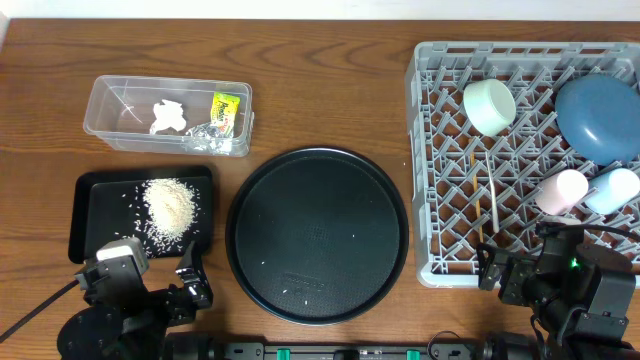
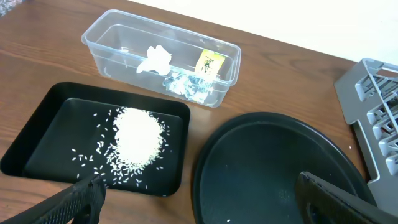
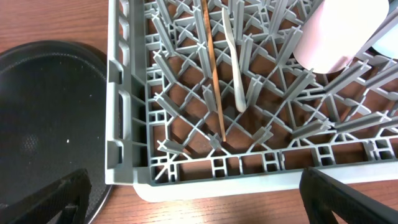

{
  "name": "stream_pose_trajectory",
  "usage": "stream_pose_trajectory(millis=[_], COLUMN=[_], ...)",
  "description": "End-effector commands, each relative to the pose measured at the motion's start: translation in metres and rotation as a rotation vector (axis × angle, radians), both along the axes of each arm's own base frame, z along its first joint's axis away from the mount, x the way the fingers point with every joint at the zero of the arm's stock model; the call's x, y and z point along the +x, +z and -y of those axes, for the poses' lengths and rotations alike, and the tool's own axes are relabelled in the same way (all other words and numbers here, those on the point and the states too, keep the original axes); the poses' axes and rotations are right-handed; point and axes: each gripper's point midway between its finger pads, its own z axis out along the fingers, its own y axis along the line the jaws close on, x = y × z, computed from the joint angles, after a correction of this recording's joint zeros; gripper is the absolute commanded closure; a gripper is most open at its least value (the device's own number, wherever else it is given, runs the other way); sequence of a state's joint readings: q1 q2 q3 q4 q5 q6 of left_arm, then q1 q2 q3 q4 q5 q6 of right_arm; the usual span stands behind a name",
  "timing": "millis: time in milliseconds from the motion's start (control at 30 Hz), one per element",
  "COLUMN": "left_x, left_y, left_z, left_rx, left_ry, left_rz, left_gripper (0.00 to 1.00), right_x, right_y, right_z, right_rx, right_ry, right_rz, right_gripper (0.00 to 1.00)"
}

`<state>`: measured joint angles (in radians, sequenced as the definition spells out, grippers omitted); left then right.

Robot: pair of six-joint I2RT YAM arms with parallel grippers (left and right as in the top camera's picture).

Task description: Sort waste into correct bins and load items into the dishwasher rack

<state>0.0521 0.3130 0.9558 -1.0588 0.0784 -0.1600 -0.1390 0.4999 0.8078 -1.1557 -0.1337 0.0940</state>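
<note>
1. Grippers first: your left gripper point(image 2: 199, 185) is spread wide and holds nothing. It sits low at the near-left corner of the table, by the near edge of the black rectangular tray point(image 1: 85, 215).
2. Your right gripper point(image 3: 196, 180) is also spread wide and empty. It is at the near-right corner of the table, just off the near wall of the dishwasher rack point(image 1: 422, 160).
3. Clear tub point(image 1: 96, 110) is near the far-left corner of the table. Inside it are the crumpled tissue point(image 1: 167, 116), the yellow-green packet point(image 1: 228, 106) standing against the right end, and the clear wrapper point(image 1: 205, 133) against the near wall.
4. The black rectangular tray lies just nearer to you than the tub, along the left edge of the table. It holds the rice point(image 1: 170, 205) in one heap, with loose grains scattered around it.
5. Round black tray point(image 1: 317, 235) is mid-table, between the rectangular tray and the rack. You can see a few stray white grains on its near part.
6. The rack takes up the right side of the table.
7. In the rack, the mint-green bowl point(image 1: 489, 106) is far-left, tipped on its side, and the dark-blue bowl point(image 1: 600, 118) is in the far-right corner.
8. The pink cup point(image 1: 561, 190) and light-blue cup point(image 1: 612, 189) sit side by side by the rack's right edge, nearer than the blue bowl.
9. The chopsticks point(image 3: 214, 74) and white spoon point(image 3: 233, 68) lie flat among the pegs in the near-left part of the rack, just beside each other, left of the pink cup.
</note>
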Motion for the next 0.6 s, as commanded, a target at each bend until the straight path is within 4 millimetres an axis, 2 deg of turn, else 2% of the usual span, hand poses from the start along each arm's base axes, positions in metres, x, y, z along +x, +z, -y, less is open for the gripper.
stream_pose_trajectory(millis=[0, 267, 400, 467, 567], left_x=[0.000, 0.000, 0.000, 0.000, 0.000], left_y=[-0.003, -0.003, -0.003, -0.003, -0.003], left_z=[-0.002, -0.002, -0.002, -0.002, -0.002], left_rx=[-0.002, -0.002, -0.002, -0.002, -0.002], left_ry=[0.013, 0.013, 0.013, 0.013, 0.013], left_rz=[-0.008, -0.008, -0.008, -0.008, -0.008], left_gripper=[0.02, 0.02, 0.02, 0.02, 0.02], right_x=[-0.001, -0.001, 0.002, 0.012, 0.032], right_y=[-0.002, -0.002, 0.001, 0.013, 0.049], right_z=[0.002, 0.003, 0.009, 0.011, 0.013], right_rx=[-0.016, -0.018, -0.047, -0.062, -0.122], right_ry=[-0.001, -0.002, -0.026, -0.023, 0.007], right_rz=[-0.004, -0.004, 0.015, 0.085, 0.277], right_gripper=[0.01, 0.01, 0.01, 0.01, 0.01])
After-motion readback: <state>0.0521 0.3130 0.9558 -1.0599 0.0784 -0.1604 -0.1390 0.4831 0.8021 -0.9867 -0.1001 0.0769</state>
